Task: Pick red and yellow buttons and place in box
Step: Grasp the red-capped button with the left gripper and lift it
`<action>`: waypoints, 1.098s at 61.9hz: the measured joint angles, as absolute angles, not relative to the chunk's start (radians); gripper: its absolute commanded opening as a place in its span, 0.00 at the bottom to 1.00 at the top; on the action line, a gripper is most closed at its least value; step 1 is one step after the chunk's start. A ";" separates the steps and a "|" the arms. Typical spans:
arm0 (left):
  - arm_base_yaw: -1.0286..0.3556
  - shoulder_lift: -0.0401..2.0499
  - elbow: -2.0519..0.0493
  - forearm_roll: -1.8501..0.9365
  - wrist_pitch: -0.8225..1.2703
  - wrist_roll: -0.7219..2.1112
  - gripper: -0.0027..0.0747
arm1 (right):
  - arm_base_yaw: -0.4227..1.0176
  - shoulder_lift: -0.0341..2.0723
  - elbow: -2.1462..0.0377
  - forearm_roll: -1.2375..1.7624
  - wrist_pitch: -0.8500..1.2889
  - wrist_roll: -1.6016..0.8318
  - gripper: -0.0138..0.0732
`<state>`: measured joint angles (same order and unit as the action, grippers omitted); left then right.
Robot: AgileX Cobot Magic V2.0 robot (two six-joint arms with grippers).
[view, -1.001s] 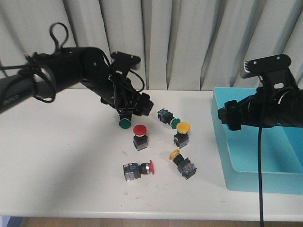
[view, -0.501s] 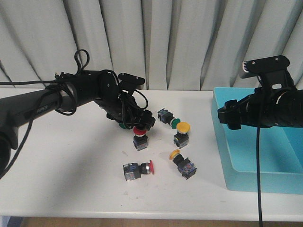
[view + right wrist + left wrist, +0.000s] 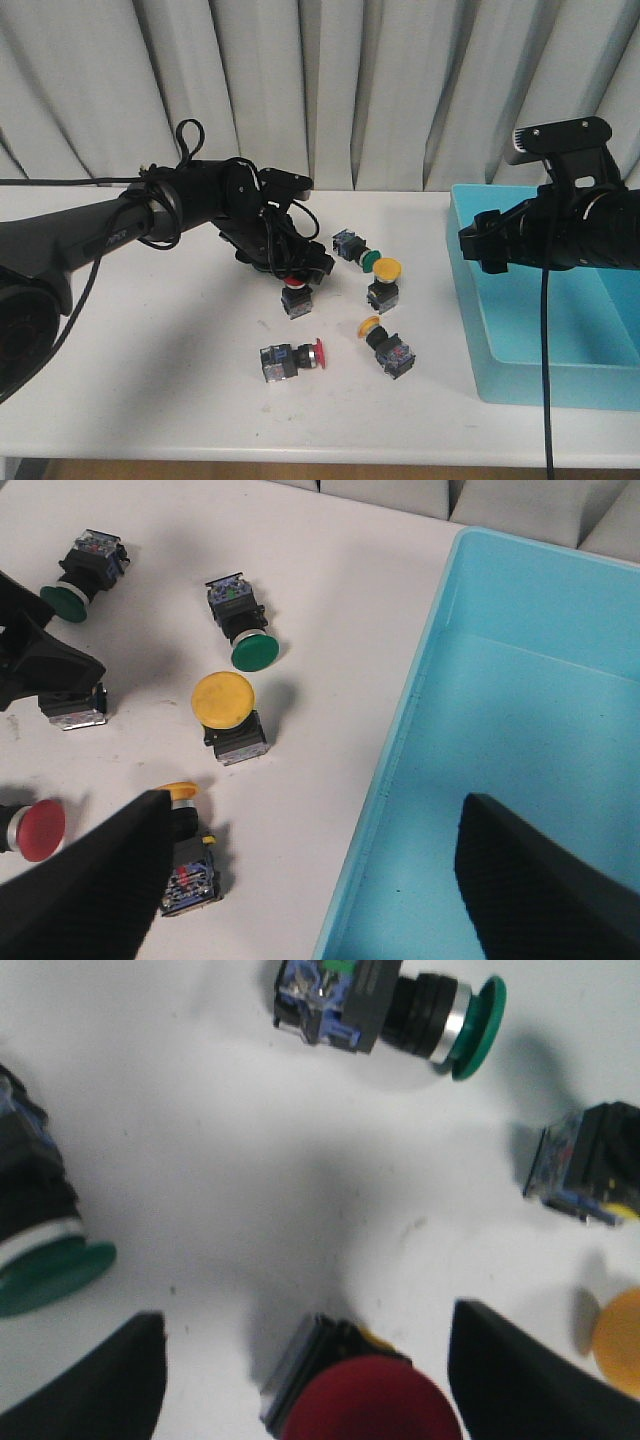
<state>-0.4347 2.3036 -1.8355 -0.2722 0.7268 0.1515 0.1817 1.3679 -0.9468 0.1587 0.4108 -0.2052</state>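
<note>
Red button (image 3: 368, 1400) between spread left jaws in wrist view, front view partly hides it, right jaws apparently spread

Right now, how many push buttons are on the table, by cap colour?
red buttons: 2 (one upright, one lying on its side)
yellow buttons: 2 (one upright, one lying on its side)
green buttons: 2 ( and)
Total: 6
</note>
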 measured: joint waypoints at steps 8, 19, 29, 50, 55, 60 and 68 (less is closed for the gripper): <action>-0.435 2.317 -1.851 -0.274 0.746 0.130 0.41 | 0.182 1.368 -0.947 0.159 0.411 -0.205 0.80; -0.435 2.326 -1.859 -0.276 0.751 0.109 0.06 | 0.182 1.368 -0.947 0.159 0.418 -0.205 0.80; -0.435 2.312 -1.859 -0.298 0.774 0.107 0.02 | 0.194 1.368 -0.947 0.159 0.433 -0.245 0.80; -0.435 2.077 -1.859 -0.400 0.873 0.165 0.02 | 0.372 1.368 -0.947 0.159 0.440 -0.452 0.80; -0.435 2.015 -1.861 -0.458 0.937 0.243 0.02 | 0.416 1.368 -0.947 0.161 0.444 -0.473 0.80; -0.435 1.972 -1.862 -0.538 0.999 0.305 0.02 | 0.446 1.368 -0.947 0.161 0.444 -0.487 0.80; -0.435 1.942 -1.862 -0.666 1.086 0.375 0.02 | 0.476 1.368 -0.947 0.162 0.441 -0.494 0.80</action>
<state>-0.4347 1.9422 -1.8621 -0.6659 1.0859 0.3749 0.4758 1.3679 -0.9468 0.1621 0.4409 -0.4941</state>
